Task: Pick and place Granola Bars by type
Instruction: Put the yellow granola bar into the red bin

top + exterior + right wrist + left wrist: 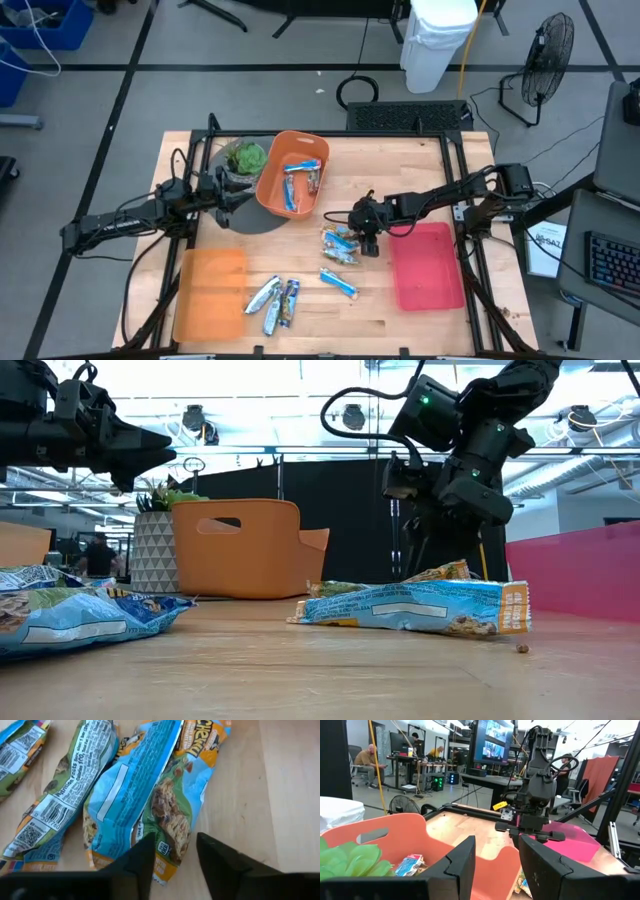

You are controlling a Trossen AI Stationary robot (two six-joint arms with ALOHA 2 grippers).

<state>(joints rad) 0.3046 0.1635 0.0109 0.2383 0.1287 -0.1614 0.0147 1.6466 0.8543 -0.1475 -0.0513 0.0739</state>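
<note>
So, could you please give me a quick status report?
Right gripper open above the granola bar pile. Left gripper open, empty, beside the orange bin.

Beside the orange basket point(292, 172) with its blue-wrapped bars: a leafy green plant point(246, 157) in a pot point(153, 553) patterned with grey and white triangles. Out from that basket on the pale wood table point(420, 170): bright blue granola bars point(340, 243) with green, orange and white print, then silver and dark blue bars point(275, 303). Flanking these, a flat orange tray point(210, 294) and a pink-red tray point(427, 266).
</note>
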